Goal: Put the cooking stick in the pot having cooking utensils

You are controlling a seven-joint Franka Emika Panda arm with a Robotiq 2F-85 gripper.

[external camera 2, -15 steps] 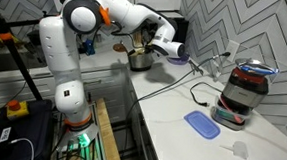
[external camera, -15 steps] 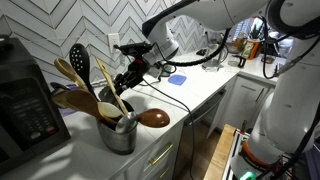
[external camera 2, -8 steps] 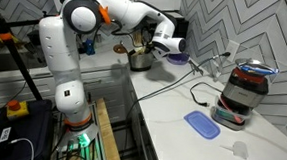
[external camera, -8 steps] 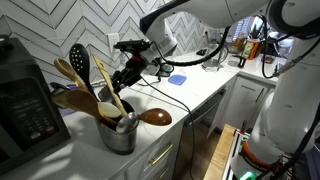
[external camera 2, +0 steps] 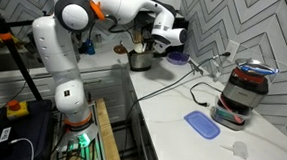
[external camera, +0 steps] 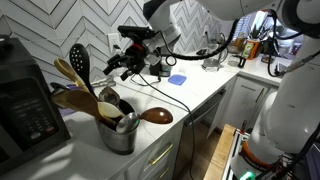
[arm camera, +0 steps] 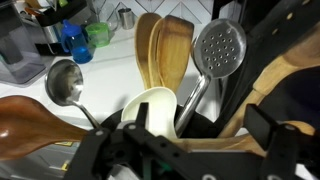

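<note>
The steel pot (external camera: 119, 137) stands on the white counter, and is also seen as the pot (external camera 2: 139, 61). It holds several wooden spoons, a black slotted spoon (external camera: 78, 58) and a reddish-brown spoon (external camera: 155, 116) leaning over its rim. My gripper (external camera: 118, 66) hovers above the utensils, open and holding nothing; from the far side the gripper (external camera 2: 149, 42) is just above the pot. In the wrist view the cooking stick (arm camera: 205, 124) lies across the pot's mouth, a tan handle free between the spread fingers of my gripper (arm camera: 190, 135). A metal ladle (arm camera: 64, 82) and a perforated spoon (arm camera: 218, 48) stand beside it.
A black appliance (external camera: 25, 112) stands close to the pot on one side. The tiled wall (external camera: 60, 25) runs right behind it. Further along the counter lie a blue lid (external camera 2: 199, 123), a cable (external camera 2: 173, 84) and a red-banded jar appliance (external camera 2: 242, 91). The counter edge (external camera: 170, 140) drops off in front.
The gripper was shut on the cooking stick down at the pot. It has opened, let go of the stick and risen, and the stick has stayed in the pot.
</note>
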